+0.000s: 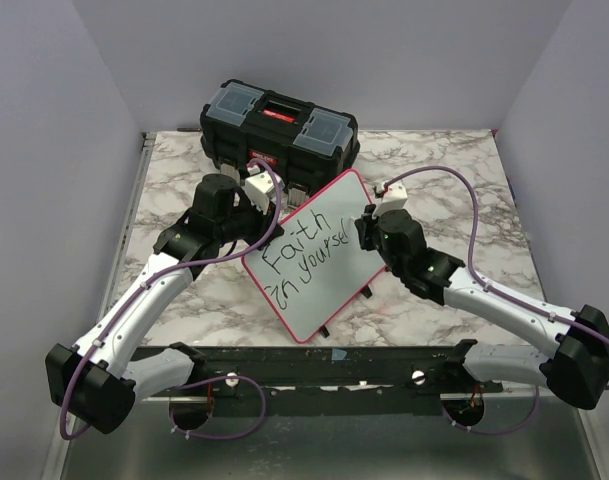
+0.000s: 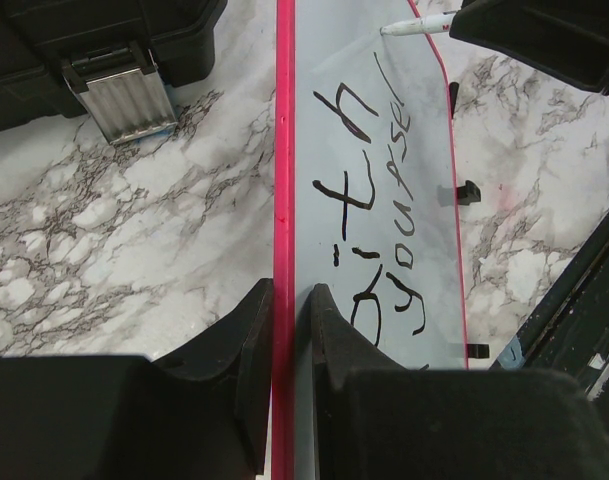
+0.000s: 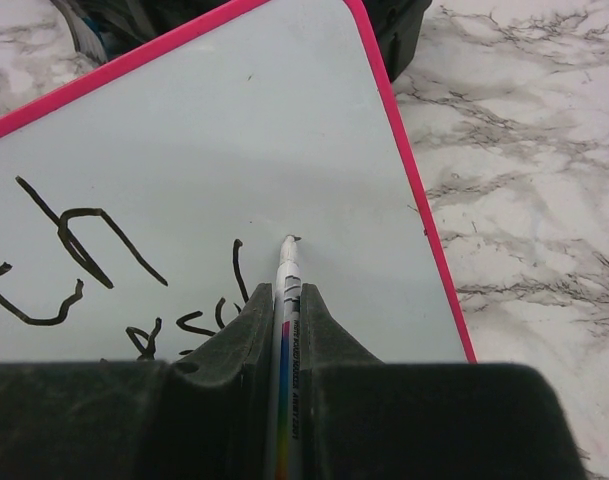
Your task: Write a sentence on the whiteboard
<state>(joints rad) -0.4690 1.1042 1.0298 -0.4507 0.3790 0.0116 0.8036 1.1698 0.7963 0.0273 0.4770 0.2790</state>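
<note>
Marble-pattern table (image 1: 464, 180), grey walls round it. Black toolbox (image 1: 279, 125) sits at the far middle of the table with its lid shut and a black handle on top. It has small clear-lidded bins at each end, contents too small to tell, and nothing inside the main box shows. A silver latch (image 2: 124, 95) is on its front.

Whiteboard (image 1: 324, 260), white with a red rim, is in the middle of the table just in front of the toolbox. It is turned cornerwise and tilted up, with black feet showing at its near-right edge.

Left gripper (image 2: 290, 292) is clamped on the board's left rim, one finger on each face. Right gripper (image 3: 287, 290) is closed on a white marker (image 3: 287, 262) and sits over the board's right half. The marker tip is at the board surface, just right of the last stroke; contact looks likely but is not sure.

Black lettering (image 1: 302, 258) reads "Faith" with "in yoursel" below it, slanting across the board between the two grippers.
</note>
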